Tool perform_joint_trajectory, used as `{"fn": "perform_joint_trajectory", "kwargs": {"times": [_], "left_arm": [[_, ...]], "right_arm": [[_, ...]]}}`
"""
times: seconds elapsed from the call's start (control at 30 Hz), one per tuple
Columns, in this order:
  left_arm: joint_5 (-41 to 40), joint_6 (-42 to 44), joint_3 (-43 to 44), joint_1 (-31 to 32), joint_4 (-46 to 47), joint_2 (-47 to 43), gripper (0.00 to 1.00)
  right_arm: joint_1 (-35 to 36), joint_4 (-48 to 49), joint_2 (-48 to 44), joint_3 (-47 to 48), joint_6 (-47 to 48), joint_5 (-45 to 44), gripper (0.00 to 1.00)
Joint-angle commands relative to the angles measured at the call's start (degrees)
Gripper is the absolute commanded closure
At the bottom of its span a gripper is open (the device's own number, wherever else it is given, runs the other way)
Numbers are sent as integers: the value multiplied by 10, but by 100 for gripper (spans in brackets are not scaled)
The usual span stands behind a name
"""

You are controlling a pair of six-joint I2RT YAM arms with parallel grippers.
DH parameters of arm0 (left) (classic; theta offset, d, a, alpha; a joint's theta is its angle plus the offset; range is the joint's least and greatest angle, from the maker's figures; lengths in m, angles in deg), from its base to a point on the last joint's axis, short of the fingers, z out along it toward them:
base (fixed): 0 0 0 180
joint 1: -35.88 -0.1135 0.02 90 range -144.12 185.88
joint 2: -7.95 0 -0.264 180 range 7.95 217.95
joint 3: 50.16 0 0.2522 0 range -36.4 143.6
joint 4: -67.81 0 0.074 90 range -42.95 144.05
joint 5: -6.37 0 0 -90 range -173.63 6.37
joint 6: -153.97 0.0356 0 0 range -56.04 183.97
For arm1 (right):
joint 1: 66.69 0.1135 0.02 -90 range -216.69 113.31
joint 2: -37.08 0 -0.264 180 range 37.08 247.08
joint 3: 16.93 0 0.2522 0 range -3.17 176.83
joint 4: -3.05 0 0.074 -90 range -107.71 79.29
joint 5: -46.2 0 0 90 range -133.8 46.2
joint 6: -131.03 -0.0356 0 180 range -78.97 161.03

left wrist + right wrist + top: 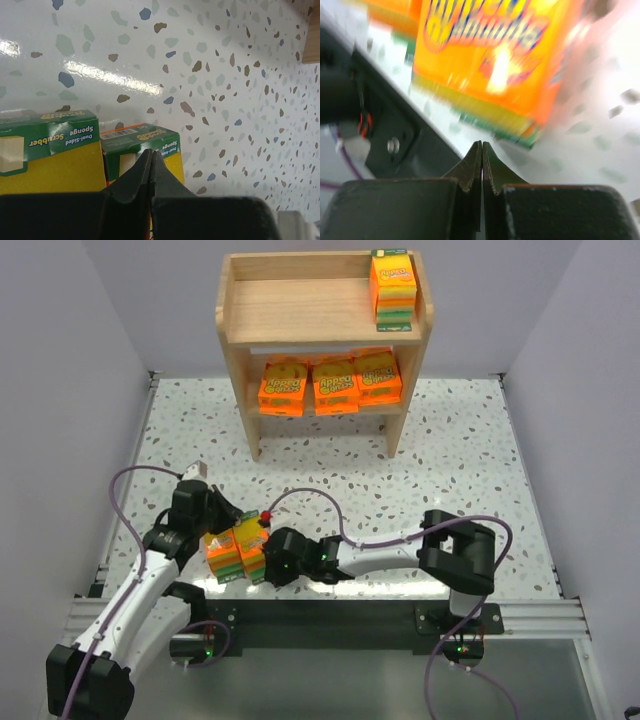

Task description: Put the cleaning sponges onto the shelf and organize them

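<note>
- Near edge of the table (470, 480), left of middle: two yellow-and-green sponge packs stand side by side and touching, the left-hand pack (222, 553) and the right-hand pack (251, 540), orange labels up.
- Left gripper (232, 522) sits just behind the pair. In the wrist view its fingers are pressed together with nothing between them, tips over the right-hand pack's green band.
- Right gripper (272, 562) is hard against the right-hand pack's right side. Its fingers are also closed on nothing. That wrist view is blurred, so it is perhaps touching; I cannot tell.
- Open speckled table between the arms and the far edge.
- Far edge, middle: the shelf (290, 310).
- Lower tier: three flat orange packs (335, 385) in a row, filling the width.
- Top tier, right end: one yellow-and-green stack (393, 285) against the side panel.
</note>
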Motion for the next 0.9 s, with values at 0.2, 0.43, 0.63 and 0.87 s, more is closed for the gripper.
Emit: {"fn": "perform_joint_trajectory", "kwargs": {"times": [0.2,0.43,0.63,0.87], "left_arm": [[55,3,-55,-1,86,20,100],[70,-1,-82,-1,93,9,100],[79,-4,-77,-1,89,-10,100],[90,-7,-71,-1,94,-7,100]], "right_arm": [[-116,58,-3,23,-18,-114,100],[-186,46,3,49,16,-106,100],[-186,32,-47,27,11,-64,62],[-169,16,-89,2,-46,-32,40]]}}
